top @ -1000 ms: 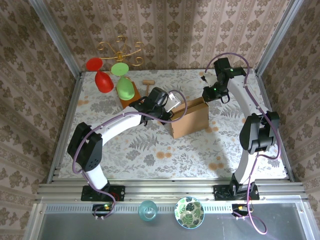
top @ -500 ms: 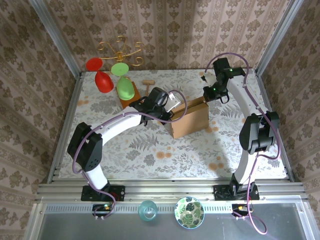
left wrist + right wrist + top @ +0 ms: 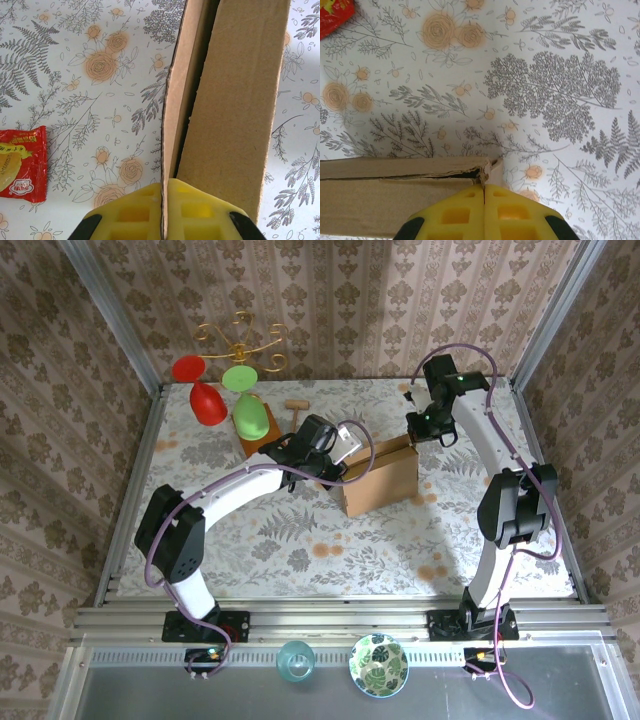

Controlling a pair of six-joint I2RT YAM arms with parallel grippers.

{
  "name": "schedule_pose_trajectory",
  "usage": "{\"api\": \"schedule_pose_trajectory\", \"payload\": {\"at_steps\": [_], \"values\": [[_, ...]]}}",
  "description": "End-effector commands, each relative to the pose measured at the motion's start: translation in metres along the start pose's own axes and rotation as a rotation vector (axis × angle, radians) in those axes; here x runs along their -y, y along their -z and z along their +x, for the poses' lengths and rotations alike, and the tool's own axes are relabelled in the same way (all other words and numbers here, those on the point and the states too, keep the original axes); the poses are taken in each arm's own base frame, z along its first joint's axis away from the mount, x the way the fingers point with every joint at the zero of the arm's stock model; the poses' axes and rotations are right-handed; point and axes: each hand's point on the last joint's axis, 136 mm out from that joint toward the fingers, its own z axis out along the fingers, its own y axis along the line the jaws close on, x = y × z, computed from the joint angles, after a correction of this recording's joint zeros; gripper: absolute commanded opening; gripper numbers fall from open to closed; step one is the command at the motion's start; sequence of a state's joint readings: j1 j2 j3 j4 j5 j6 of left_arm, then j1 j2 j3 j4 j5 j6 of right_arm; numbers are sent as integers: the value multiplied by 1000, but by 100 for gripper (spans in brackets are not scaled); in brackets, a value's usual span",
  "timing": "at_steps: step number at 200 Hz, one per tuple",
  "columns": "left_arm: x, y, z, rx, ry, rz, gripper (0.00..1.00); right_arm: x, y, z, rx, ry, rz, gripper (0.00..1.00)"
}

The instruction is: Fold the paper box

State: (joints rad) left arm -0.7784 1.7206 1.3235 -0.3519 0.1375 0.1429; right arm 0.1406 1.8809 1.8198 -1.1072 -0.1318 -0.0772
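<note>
Jaws clamp cardboard at both ends. The left gripper (image 3: 164, 200) pinches a thin upright panel of the paper box (image 3: 380, 480) between its yellow fingers (image 3: 195, 212). The right gripper (image 3: 484, 200) is closed on the box's far right corner, where a ragged cardboard edge runs in between its fingertips.

From above, the plain brown box stands partly formed near the middle of the floral tabletop (image 3: 290, 540), one broad face toward the camera. The left arm reaches across to its upper left corner and the right arm bends down over its upper right corner. In the left wrist view, two cardboard layers run side by side away from the gripper with a dark gap between them.

A small red-yellow packet (image 3: 20, 160) lies flat on the tabletop, to the left of the box in that view and apart from it. Behind the box, an orange-brown wooden board (image 3: 262, 440) carries a green glass (image 3: 250, 418). A red glass (image 3: 207, 403) is beside it, and a gold wire stand (image 3: 240, 335) is at the back wall. A patterned bowl (image 3: 378, 665) and a teal glass (image 3: 295, 661) sit on the grey ledge in front of the arm bases.
</note>
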Motion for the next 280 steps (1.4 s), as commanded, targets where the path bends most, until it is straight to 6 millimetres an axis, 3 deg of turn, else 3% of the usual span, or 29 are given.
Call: {"api": "schedule_pose_trajectory", "payload": {"at_steps": [1,161,280], "values": [[0,-9,24,-99,0,-10,10,2,10,2,-21,-35,30,0],[1,-11,24,-102,6,-18,13,-10,2,19,-114,-186,19,0],[1,-8,23,-104,15,-38,13,-8,-1,40,-52,-229,31,0]]}}
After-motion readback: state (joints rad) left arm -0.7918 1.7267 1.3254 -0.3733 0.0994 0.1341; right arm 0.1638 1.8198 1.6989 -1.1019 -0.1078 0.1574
